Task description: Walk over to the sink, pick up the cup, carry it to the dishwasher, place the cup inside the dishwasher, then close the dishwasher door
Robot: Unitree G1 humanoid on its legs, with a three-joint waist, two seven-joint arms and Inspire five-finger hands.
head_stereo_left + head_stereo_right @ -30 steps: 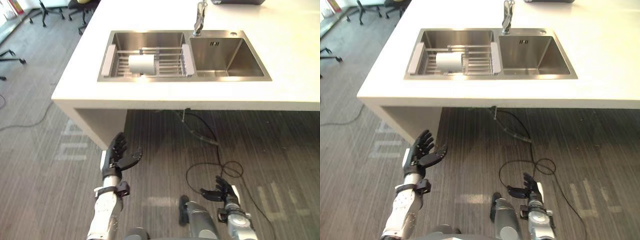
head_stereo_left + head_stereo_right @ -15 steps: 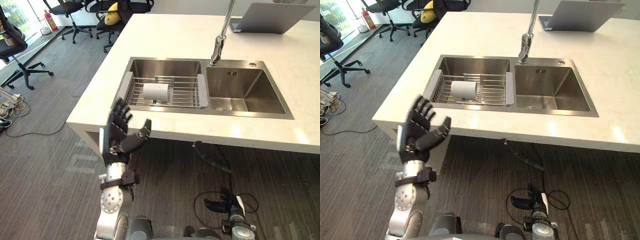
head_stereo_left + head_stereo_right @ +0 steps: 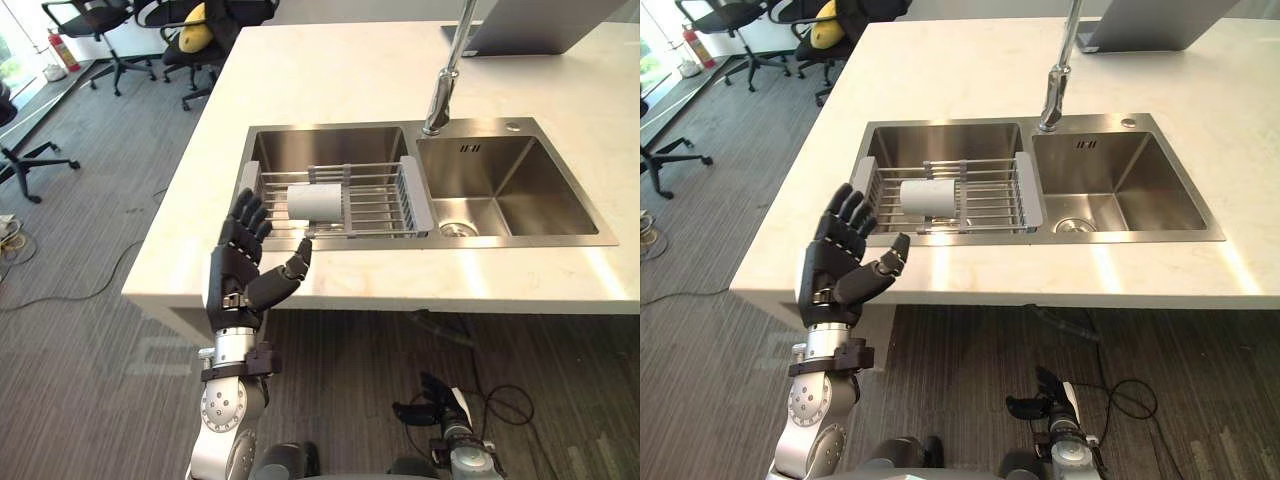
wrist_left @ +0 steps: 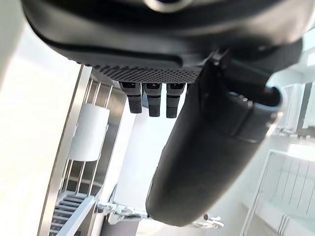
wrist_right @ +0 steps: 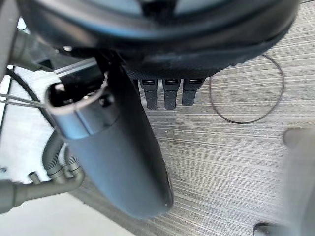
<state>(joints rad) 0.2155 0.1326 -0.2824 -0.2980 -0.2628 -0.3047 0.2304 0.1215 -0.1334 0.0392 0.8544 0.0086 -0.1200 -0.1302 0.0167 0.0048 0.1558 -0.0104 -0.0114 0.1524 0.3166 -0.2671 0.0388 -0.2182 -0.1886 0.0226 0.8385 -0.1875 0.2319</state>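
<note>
- The white cup (image 3: 315, 201) lies on its side on a wire rack (image 3: 375, 197) that spans the left basin of the steel sink (image 3: 530, 205).
- The left hand (image 3: 237, 283) is raised in front of the near edge of the pale surface (image 3: 340, 80), just short of the rack, fingers spread and straight, holding nothing.
- The right hand (image 3: 430, 405) hangs low near the floor, fingers loosely extended, empty.
- A tap (image 3: 440, 95) stands behind the sink; a laptop (image 3: 530, 25) sits at the far edge.
</note>
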